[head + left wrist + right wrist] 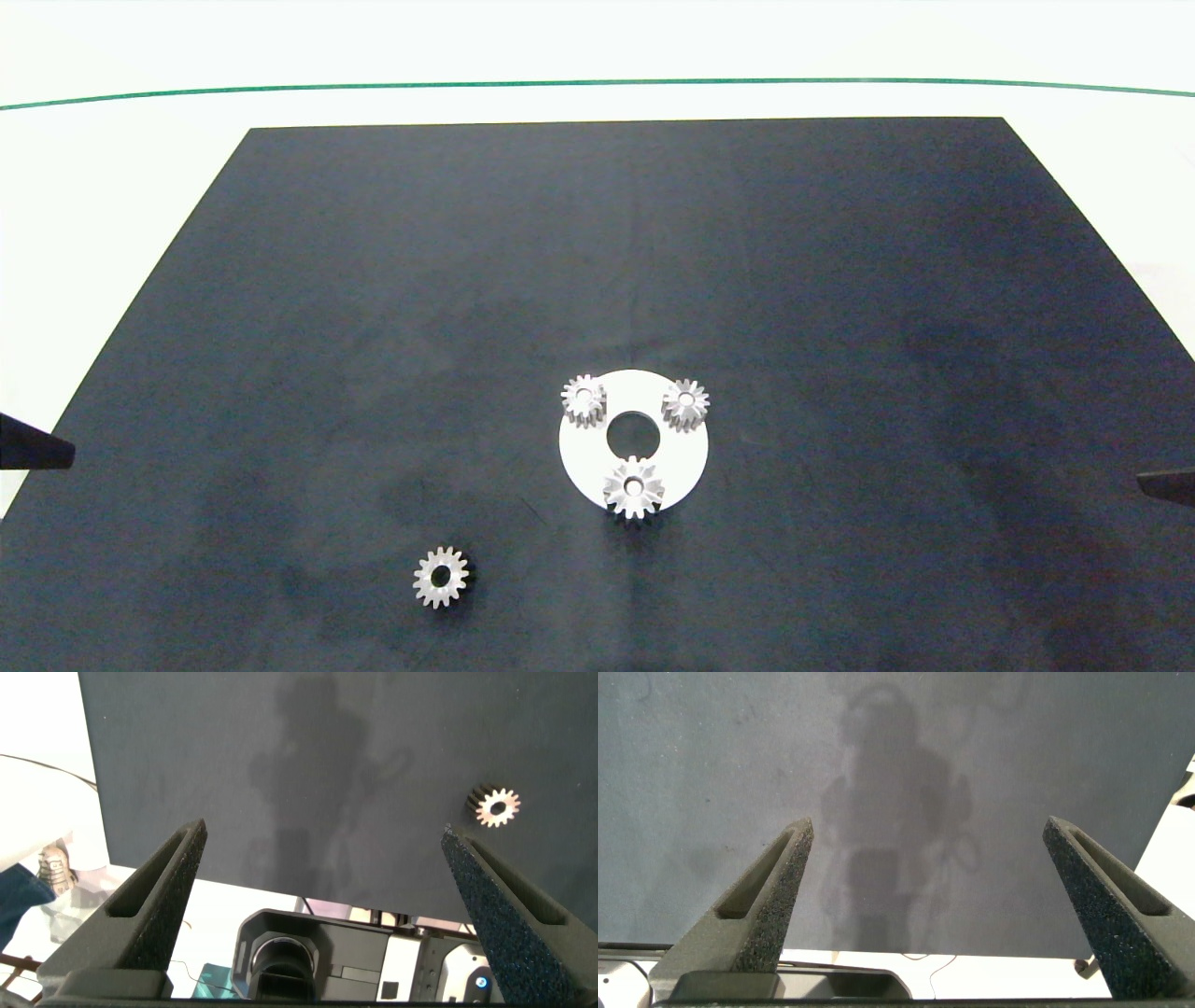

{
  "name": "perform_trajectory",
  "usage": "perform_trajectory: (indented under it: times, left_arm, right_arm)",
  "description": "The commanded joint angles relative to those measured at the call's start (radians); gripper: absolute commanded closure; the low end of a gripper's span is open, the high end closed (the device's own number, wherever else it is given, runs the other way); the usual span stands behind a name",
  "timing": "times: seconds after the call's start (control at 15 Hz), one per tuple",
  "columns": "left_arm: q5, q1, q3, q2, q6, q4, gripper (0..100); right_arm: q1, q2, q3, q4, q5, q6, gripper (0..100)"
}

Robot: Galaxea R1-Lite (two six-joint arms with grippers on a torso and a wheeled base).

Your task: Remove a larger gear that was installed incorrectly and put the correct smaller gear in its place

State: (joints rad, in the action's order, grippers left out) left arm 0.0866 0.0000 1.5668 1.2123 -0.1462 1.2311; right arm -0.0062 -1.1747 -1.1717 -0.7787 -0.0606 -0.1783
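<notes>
A white disc lies on the black mat and carries three silver gears. The larger gear, with long pointed teeth, sits on the disc's near edge. Two small blunt-toothed gears sit on its far side. The smaller gear lies loose on the mat, near and to the left of the disc; it also shows in the left wrist view. My left gripper hangs open over the mat's left edge, holding nothing. My right gripper is open and empty over the mat's right edge.
The black mat covers most of a white table. A green line runs across the table beyond the mat. Only the tips of the two arms reach into the head view.
</notes>
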Motion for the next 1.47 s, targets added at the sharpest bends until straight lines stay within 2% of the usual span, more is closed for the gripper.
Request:
perform_trajectory:
  times: [0.07,0.33,0.53,0.93,1.07,1.2,1.27,1.33,1.47]
  left_arm:
    - [0.001,-0.008,-0.001,-0.008,-0.003,0.007,0]
    - [0.001,-0.028,-0.001,-0.02,-0.004,0.008,0]
    - [0.001,-0.028,0.002,-0.036,-0.009,0.008,0]
    - [0.001,-0.029,0.01,-0.053,-0.01,0.008,0]
    - [0.001,-0.031,0.01,-0.066,-0.01,0.008,0]
    - [0.001,-0.031,0.012,-0.085,-0.009,0.008,0]
    - [0.001,-0.032,0.012,-0.094,-0.009,0.008,0]
    - [0.001,-0.032,0.013,-0.103,-0.009,0.008,0]
    - [0.001,-0.032,0.012,-0.123,-0.013,0.011,0]
  right_arm:
    - [0.0,0.003,0.004,-0.004,-0.001,-0.001,0]
    - [0.003,0.0,0.003,-0.007,0.001,0.0,0]
    - [0.006,-0.002,-0.002,-0.005,-0.001,0.026,0]
    - [0.035,-0.013,-0.003,-0.007,0.001,0.028,0]
    - [0.078,-0.063,-0.055,-0.008,-0.002,0.04,0]
    - [0.13,-0.132,-0.141,-0.011,-0.021,0.059,0]
    - [0.157,-0.157,-0.181,-0.022,-0.034,0.059,0]
    - [0.201,-0.178,-0.224,-0.039,-0.056,0.057,0]
    - [0.304,-0.234,-0.301,-0.057,-0.067,0.059,0]
